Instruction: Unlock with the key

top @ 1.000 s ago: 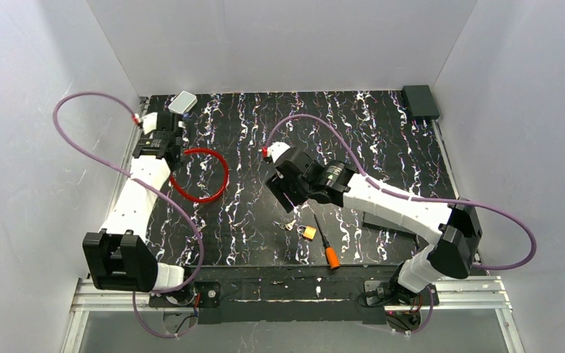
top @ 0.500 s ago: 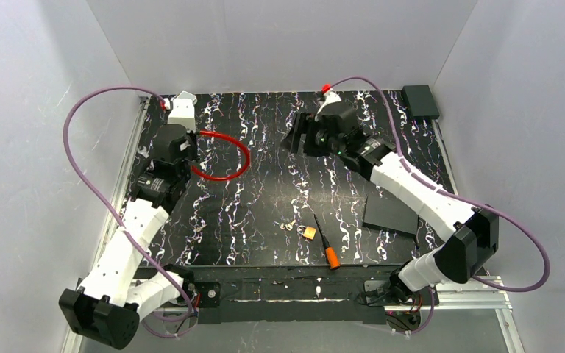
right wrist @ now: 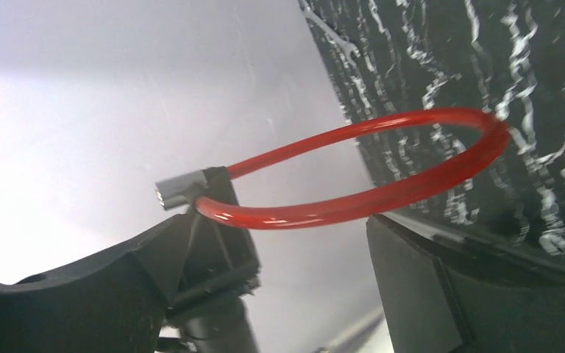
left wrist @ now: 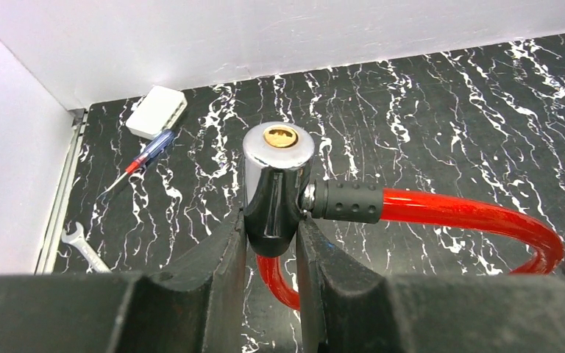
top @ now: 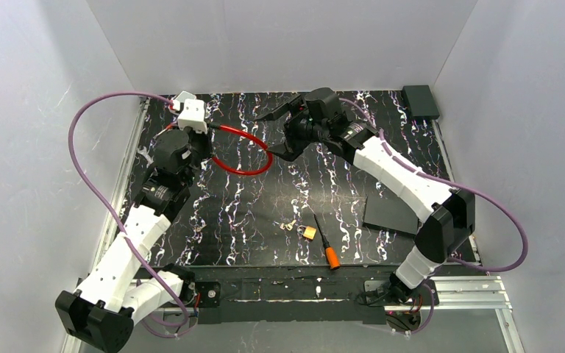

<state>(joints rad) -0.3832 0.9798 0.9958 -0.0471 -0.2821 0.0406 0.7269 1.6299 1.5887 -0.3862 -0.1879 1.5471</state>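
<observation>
Table [top: 265, 213]: black with white veins, closed in by pale walls.
Right arm [top: 404, 180]: stretched to the far middle of the table. One second ago it was bent over the near middle, close above the key.
Left arm [top: 136, 235]: reached along the left side toward the far edge, and extended further than it was a second ago.
Cable lock [left wrist: 456, 212]: a red loop that has been carried to the right from the left side, where it was seen a second ago. Its bend is now found between the fingers of the right gripper. Whether it is touched there cannot be told.
Black plate [top: 390, 213]: laid flat on the right part of the table, not moved.
Right gripper [top: 266, 138]: spread fully apart, wider than it was before. Nothing is grasped by it.
Left gripper [left wrist: 272, 243]: clenched on the lock head.
Lock head [left wrist: 276, 184]: a chrome and black cylinder, held upright, with its brass keyhole turned up toward the wrist camera.
Screwdriver [top: 325, 243]: orange-handled, laid near the front edge, not moved.
Padlock [top: 310, 232]: small and brass, just left of the screwdriver, not moved.
Key [top: 288, 225]: tiny and silvery, left on the table just beside the padlock, on its left. It is well apart from both grippers and its place is unchanged.
</observation>
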